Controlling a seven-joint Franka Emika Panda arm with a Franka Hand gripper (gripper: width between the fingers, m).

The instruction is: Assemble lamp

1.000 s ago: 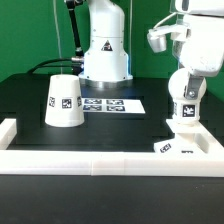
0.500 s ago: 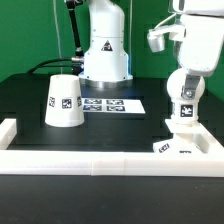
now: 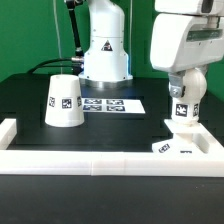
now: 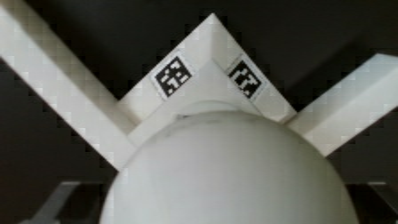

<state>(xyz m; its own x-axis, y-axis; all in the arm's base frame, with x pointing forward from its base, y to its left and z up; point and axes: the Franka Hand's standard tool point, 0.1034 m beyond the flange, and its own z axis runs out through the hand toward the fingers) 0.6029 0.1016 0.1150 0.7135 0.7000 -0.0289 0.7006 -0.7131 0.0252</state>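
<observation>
The round bulb (image 3: 184, 98) stands upright on its short stem in the flat angular base (image 3: 180, 143) at the exterior view's right. My gripper (image 3: 186, 78) hangs right above the bulb, and its jaws are closed on both sides of the bulb's top. In the wrist view the bulb (image 4: 222, 170) fills the middle, with the tagged base (image 4: 206, 72) behind it and dark fingertips (image 4: 75, 200) at the edges. The cone shade (image 3: 65, 102) stands alone at the exterior view's left.
The marker board (image 3: 112, 104) lies flat between the shade and the base. A low white wall (image 3: 100, 161) runs along the table's front and sides. The big white robot pedestal (image 3: 105, 50) stands at the back.
My gripper has stayed over the bulb. The bulb has turned with my gripper; the base and shade have not moved.
</observation>
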